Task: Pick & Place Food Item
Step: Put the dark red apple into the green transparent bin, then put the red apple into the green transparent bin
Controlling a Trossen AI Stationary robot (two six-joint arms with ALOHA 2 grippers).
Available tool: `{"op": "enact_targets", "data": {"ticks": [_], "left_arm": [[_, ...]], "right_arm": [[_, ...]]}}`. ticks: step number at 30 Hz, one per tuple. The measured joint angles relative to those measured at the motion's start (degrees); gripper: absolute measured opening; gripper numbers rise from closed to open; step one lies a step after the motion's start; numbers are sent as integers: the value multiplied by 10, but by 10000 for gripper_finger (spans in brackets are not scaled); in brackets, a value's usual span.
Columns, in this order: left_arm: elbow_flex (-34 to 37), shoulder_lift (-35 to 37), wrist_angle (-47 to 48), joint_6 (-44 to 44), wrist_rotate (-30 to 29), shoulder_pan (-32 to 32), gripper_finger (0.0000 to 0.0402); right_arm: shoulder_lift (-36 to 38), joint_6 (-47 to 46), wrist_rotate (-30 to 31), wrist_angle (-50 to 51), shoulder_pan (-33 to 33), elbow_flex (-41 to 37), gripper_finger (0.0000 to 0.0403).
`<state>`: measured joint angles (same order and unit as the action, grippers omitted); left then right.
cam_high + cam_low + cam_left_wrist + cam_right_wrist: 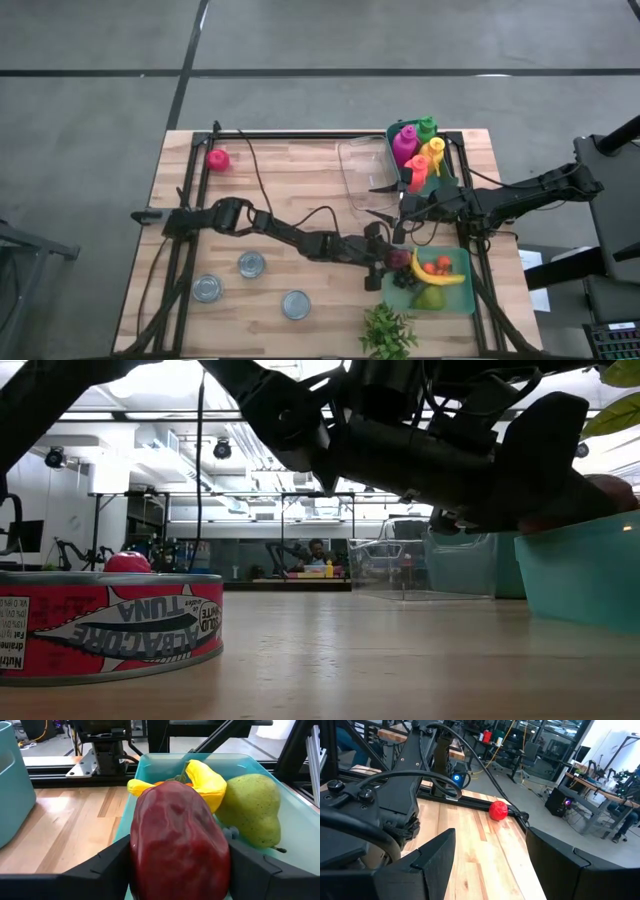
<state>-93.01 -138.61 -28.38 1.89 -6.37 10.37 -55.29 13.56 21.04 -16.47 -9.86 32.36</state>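
Observation:
A dark red fruit with a short stem sits between the fingers of my left gripper, which is opening. In the high view this gripper is at the left rim of a teal tray at the table's near right. The tray holds a yellow banana, a green pear and small red and orange pieces. My right gripper hangs open, holding nothing, over the near end of a clear container. My left gripper is letting go of the dark red fruit at its two opposite sides, one finger on each. The fingers come nearly level from the table's left, slanting a little down. The fruit stands stem up above the tray's left wall; its underside is hidden.
A teal bin of coloured bottles stands at the far right beside the clear container. A red ball lies far left. Three tuna cans sit near left, and a green plant sits at the near edge.

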Motion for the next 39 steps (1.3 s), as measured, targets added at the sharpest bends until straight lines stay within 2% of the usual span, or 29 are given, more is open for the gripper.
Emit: {"op": "enact_targets", "data": {"ticks": [9, 14, 39], "left_arm": [[0, 0, 0, -4, 0, 0, 354], [0, 0, 0, -4, 0, -1, 385], [-5, 13, -8, -8, 0, -1, 391]], "right_arm": [[0, 0, 0, 0, 0, 0, 239], [0, 0, 0, 0, 0, 0, 239], [0, 0, 0, 0, 0, 0, 239]]}}
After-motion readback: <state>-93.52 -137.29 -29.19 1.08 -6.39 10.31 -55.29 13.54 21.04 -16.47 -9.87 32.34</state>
